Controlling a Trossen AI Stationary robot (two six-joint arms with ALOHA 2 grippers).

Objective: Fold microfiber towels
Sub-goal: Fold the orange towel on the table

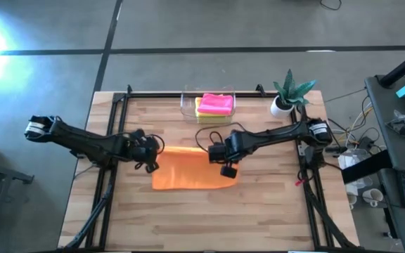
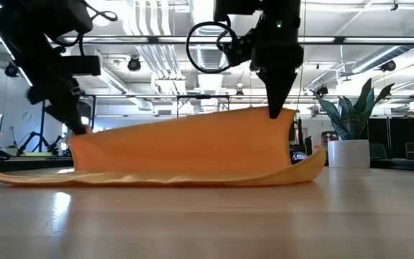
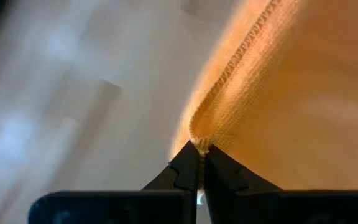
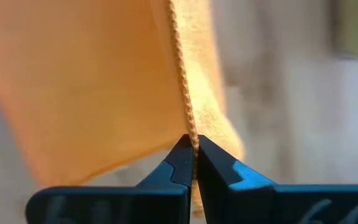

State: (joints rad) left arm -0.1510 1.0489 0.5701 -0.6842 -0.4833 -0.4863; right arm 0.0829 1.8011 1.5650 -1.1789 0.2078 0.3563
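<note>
Orange towel (image 1: 192, 172) mid-table, near edge dragging on the wooden table (image 1: 188, 225), far edge lifted. Left gripper (image 3: 199, 163) clenched on its left stitched corner, right gripper (image 4: 193, 149) pinching the right corner. Bare wood in front. Behind: clear bin (image 1: 188, 109) with pink towel (image 1: 216, 102) on a lime green one; potted plant (image 1: 290, 91) at far right corner.

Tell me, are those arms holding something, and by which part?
Yes: the orange towel, pinched at its stitched edge by the left gripper and right gripper.
</note>
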